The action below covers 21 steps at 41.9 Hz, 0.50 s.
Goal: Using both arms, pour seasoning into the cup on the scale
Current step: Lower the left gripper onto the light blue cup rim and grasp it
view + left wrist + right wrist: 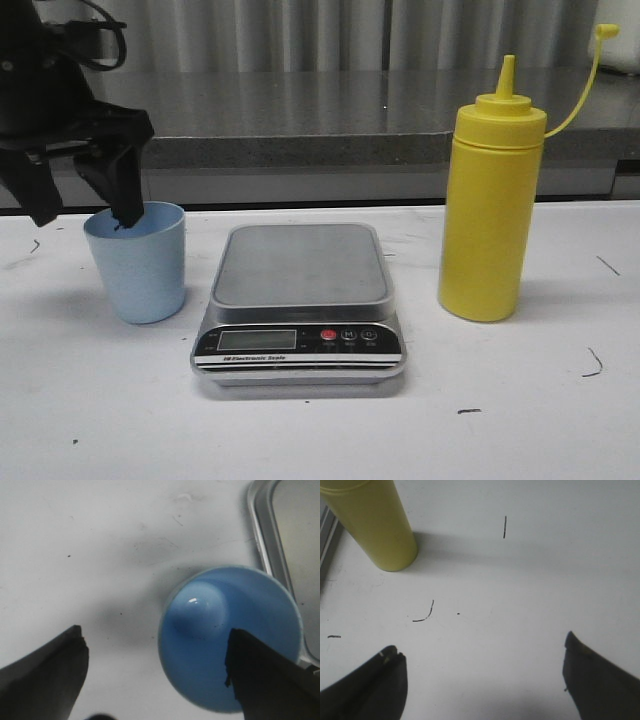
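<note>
Fingers of my left end effector (85, 200) gape wide over the cup (137, 262), one dipping inside its rim; nothing gripped. Right end effector (482, 680) hangs open above bare counter (520, 580), near the seasoning (375, 525).

Left arm fills the upper left of the front view, its gripper (85, 205) pointing down with jaws spread wide. In its wrist view, the right gripper (482, 672) hangs with fingers (370, 685) well apart, nothing between them.
</note>
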### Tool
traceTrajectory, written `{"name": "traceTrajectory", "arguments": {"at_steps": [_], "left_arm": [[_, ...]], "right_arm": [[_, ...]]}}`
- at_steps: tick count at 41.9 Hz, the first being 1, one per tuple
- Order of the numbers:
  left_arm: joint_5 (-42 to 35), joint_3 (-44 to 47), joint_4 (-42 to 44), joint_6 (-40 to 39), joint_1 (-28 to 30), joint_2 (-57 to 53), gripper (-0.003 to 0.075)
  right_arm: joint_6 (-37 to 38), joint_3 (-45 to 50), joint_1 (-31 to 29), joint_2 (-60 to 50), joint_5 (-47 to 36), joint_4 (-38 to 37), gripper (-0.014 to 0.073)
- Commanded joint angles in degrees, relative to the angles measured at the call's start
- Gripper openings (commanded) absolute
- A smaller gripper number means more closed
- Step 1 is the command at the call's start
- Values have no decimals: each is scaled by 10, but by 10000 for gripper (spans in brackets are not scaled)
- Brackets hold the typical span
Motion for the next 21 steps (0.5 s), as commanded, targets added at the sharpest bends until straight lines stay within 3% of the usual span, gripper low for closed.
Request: {"name": "traceTrajectory", "arguments": {"at_steps": [1,21], "left_arm": [[-17,-28,-3,-2,-3,-8,489],[-20,-29,-11,-3,-3,8,148]], "right_arm": [[-6,-14,0,0,-29,1,645],[-6,-14,0,0,-29,1,645]]}}
